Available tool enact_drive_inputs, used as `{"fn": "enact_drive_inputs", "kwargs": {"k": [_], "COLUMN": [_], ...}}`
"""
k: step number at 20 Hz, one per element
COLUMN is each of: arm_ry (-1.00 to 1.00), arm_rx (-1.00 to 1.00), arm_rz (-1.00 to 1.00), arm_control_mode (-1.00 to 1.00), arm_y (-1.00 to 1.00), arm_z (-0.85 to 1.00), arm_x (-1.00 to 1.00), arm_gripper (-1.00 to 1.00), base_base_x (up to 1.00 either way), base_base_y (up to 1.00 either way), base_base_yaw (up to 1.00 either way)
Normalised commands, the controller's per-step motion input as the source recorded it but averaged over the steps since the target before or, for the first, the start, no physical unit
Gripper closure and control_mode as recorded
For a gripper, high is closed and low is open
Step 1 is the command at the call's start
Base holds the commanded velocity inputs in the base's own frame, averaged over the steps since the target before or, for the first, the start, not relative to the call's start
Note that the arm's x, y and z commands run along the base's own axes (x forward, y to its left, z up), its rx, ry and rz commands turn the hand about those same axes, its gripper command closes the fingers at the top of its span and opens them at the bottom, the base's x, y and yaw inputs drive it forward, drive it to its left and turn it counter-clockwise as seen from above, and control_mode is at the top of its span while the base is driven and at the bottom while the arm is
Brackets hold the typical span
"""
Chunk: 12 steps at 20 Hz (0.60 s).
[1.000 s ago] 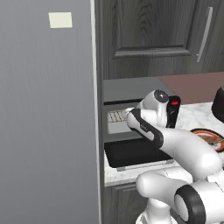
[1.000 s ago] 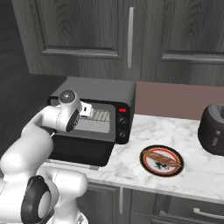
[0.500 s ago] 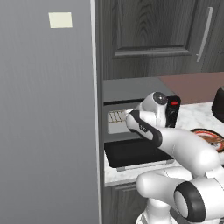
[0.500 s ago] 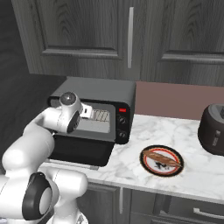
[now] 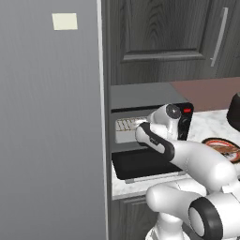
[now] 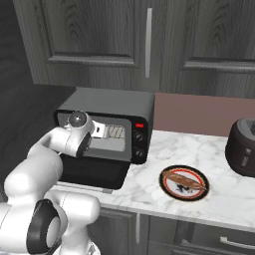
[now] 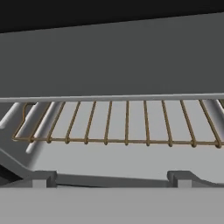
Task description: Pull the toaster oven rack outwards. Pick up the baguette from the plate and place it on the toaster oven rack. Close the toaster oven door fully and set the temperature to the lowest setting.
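The gripper (jaws spread wide, empty) sits inside the toaster oven, the toaster oven rack just ahead.

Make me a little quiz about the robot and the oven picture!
1. True or false: the toaster oven door is folded down open.
2. Where is the baguette lying: A) on the plate, B) on the toaster oven rack, C) in the pincer?
3. Fill in: the pincer's fingers stand ____ in front of the rack.

Key: 1 true; 2 A; 3 open
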Motion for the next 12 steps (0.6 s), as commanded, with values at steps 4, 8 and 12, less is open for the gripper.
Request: {"fn": "enact_drive_inputs", "kwargs": {"k": [4, 8, 12], "arm_ry": [-0.03, 0.0, 0.0], "arm_rx": [0.02, 0.0, 0.0], "arm_rz": [0.0, 0.0, 0.0], "arm_control_mode": [-1.0, -1.0, -1.0], "arm_y": [-0.07, -0.03, 0.0], "arm_z": [0.0, 0.06, 0.13], "arm_x": [0.02, 0.0, 0.01], "arm_gripper": [-1.0, -1.0, -1.0], "base_base_x": [0.0, 0.0, 0.0], "base_base_y": [0.0, 0.0, 0.0], "base_base_yaw": [0.0, 0.0, 0.0]}}
